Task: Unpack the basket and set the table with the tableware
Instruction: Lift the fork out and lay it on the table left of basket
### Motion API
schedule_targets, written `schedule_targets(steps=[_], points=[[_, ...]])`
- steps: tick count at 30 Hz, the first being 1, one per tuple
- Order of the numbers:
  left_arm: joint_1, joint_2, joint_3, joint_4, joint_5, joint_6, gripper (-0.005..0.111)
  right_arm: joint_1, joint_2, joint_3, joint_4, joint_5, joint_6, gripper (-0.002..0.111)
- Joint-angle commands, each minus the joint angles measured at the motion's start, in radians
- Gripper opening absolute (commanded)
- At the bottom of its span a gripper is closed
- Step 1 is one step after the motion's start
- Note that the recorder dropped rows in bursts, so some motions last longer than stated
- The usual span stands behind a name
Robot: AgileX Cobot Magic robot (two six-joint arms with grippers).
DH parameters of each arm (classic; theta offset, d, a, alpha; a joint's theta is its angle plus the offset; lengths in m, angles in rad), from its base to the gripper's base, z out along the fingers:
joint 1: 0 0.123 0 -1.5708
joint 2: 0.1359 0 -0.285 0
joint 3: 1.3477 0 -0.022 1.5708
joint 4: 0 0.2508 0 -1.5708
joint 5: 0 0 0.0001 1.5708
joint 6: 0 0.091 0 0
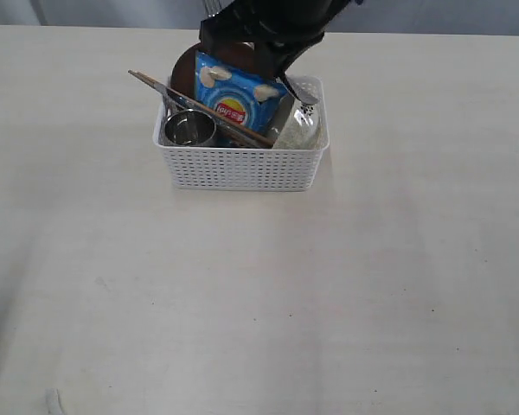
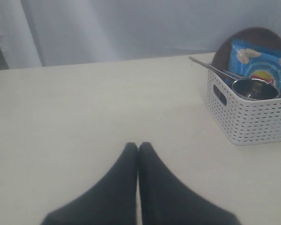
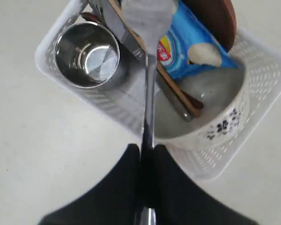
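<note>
The white lattice basket (image 1: 242, 169) stands on the table (image 1: 242, 294) at the back middle. In it are a steel cup (image 1: 190, 128), a brown plate (image 1: 183, 73) on edge, wooden chopsticks (image 1: 199, 108) and a speckled bowl (image 3: 215, 124). My right gripper (image 3: 147, 147) is above the basket's bowl end, shut on the handle of a steel utensil (image 3: 149, 93). Its broad, blurred end looks like a fork's. In the exterior view the dark right arm (image 1: 259, 26) covers the basket's far side. My left gripper (image 2: 138, 146) is shut and empty over bare table, well away from the basket (image 2: 253, 117).
A blue chip bag (image 1: 238, 95) leans against the plate inside the basket and overlaps the chopsticks. Pale tabletop stretches all round the basket, widest towards the front. A grey curtain hangs behind the table's far edge (image 2: 107, 61).
</note>
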Motion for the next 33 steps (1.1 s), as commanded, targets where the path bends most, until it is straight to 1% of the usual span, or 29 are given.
schedule_targets(steps=[1,3,4,5,6,7,8,9,12,15,19,21,25,28,33], points=[[-0.006,-0.002,0.002,-0.002,-0.008,-0.004,0.000,0.050,-0.120,0.184,0.031,-0.095,0.110,0.000],[-0.006,-0.002,0.002,-0.002,-0.008,-0.004,0.000,0.119,-0.165,0.294,0.038,-0.192,0.168,0.000],[-0.006,-0.002,0.002,-0.002,-0.008,-0.004,0.000,0.146,-0.174,0.328,0.038,-0.224,0.200,0.000],[-0.006,-0.002,0.002,-0.002,-0.008,-0.004,0.000,0.199,-0.179,0.379,0.049,-0.263,0.253,0.000],[-0.006,-0.002,0.002,-0.002,-0.008,-0.004,0.000,0.224,-0.179,0.409,0.054,-0.287,0.272,0.000],[-0.006,-0.002,0.002,-0.002,-0.008,-0.004,0.000,0.269,-0.174,0.455,0.073,-0.358,0.309,0.000],[-0.006,-0.002,0.002,-0.002,-0.008,-0.004,0.000,0.291,-0.170,0.478,0.080,-0.396,0.328,0.000],[-0.006,-0.002,0.002,-0.002,-0.008,-0.004,0.000,0.328,-0.163,0.516,0.087,-0.476,0.373,0.000],[-0.006,-0.002,0.002,-0.002,-0.008,-0.004,0.000,0.391,-0.118,0.564,0.103,-0.650,0.482,0.000],[-0.006,-0.002,0.002,-0.002,-0.008,-0.004,0.000,0.413,-0.056,0.566,0.103,-0.716,0.546,0.000],[-0.006,-0.002,0.002,-0.002,-0.008,-0.004,0.000,0.413,0.037,0.566,0.134,-0.741,0.551,0.000],[-0.006,-0.002,0.002,-0.002,-0.008,-0.004,0.000,0.413,0.066,0.566,0.211,-0.817,0.551,0.000],[-0.006,-0.002,0.002,-0.002,-0.008,-0.004,0.000,0.413,0.109,0.566,0.233,-0.904,0.571,0.000],[-0.006,-0.002,0.002,-0.002,-0.008,-0.004,0.000,0.410,0.143,0.566,0.233,-0.901,0.614,0.000],[-0.006,-0.002,0.002,-0.002,-0.008,-0.004,0.000,0.403,0.159,0.566,0.216,-0.866,0.614,0.000]])
